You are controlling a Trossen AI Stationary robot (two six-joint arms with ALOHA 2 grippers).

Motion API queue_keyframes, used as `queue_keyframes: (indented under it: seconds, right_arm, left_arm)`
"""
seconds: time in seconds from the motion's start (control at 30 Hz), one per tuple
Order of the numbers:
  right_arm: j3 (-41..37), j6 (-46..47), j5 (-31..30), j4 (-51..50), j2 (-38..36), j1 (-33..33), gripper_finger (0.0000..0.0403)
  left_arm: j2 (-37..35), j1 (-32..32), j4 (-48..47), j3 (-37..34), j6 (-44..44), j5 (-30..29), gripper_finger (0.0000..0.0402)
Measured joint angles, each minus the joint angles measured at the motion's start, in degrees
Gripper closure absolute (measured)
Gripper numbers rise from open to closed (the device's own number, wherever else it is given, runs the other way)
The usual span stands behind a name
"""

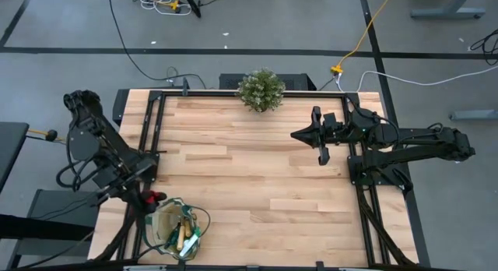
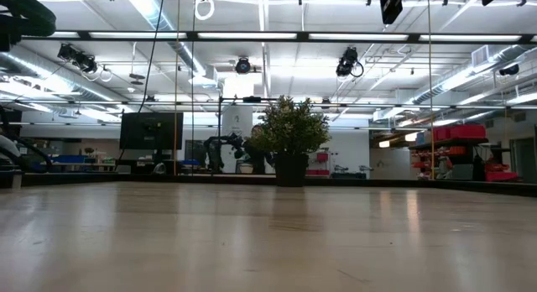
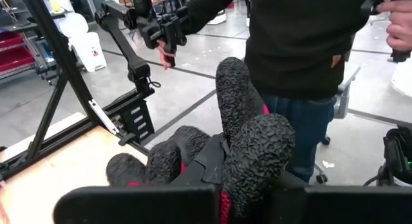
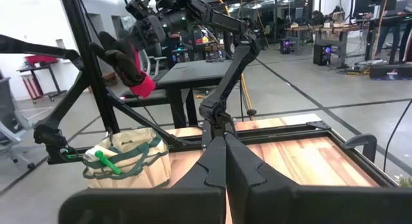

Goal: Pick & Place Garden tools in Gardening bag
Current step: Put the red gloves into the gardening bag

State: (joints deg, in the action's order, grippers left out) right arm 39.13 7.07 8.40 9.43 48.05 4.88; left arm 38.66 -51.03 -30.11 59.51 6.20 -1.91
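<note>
Black-and-red glove (image 3: 219,153) clenched in left hand (image 1: 146,198) beside the bag (image 1: 177,228); right hand (image 1: 296,135) clenched, empty, above counter (image 1: 257,170).

The high view looks straight down on the table (image 1: 257,177); the low view skims its top, both catching the potted plant (image 1: 261,89).

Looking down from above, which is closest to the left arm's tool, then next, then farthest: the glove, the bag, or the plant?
1. Black-and-red rubbery glove: clamped in the left tool, at the table's left edge.
2. Round tan fabric bag with green trim: just beside it, near corner.
3. Bushy green potted plant: far edge, middle.
</note>
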Motion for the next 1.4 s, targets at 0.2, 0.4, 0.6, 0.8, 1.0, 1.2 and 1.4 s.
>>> queue_keyframes:
  seconds: [0.2,0.4,0.6,0.8,1.0,1.2,1.4]
  right_arm:
    - [0.00,0.00,-1.69,-0.04,0.00,0.00,0.0403]
    - [0.00,-0.02,-2.00,-0.07,0.00,0.00,0.0403]
    - [0.00,-0.02,-2.01,-0.06,0.00,0.00,0.0403]
    - [0.00,-0.02,-3.50,-0.06,0.00,0.00,0.0403]
    - [0.00,-0.04,-3.52,-0.04,0.00,0.00,0.0403]
    - [0.00,-0.03,-3.50,-0.05,0.00,0.00,0.0403]
    - [0.00,-0.04,-3.50,-0.07,0.00,0.00,0.0403]
  left_arm:
    - [-0.52,0.00,-0.28,0.00,-0.04,0.35,0.0389]
    - [-0.47,0.04,0.01,0.00,-0.03,0.22,0.0389]
    - [-0.76,0.07,8.01,-4.57,0.24,0.09,0.0389]
    - [-3.38,0.09,21.70,-14.43,-1.06,-0.48,0.0389]
    - [-4.64,0.11,28.21,-21.09,-0.57,-2.17,0.0389]
    - [-4.58,0.11,36.22,-27.84,0.06,-4.08,0.0386]
    - [-4.58,0.11,44.86,-34.64,-2.66,-3.84,0.0389]
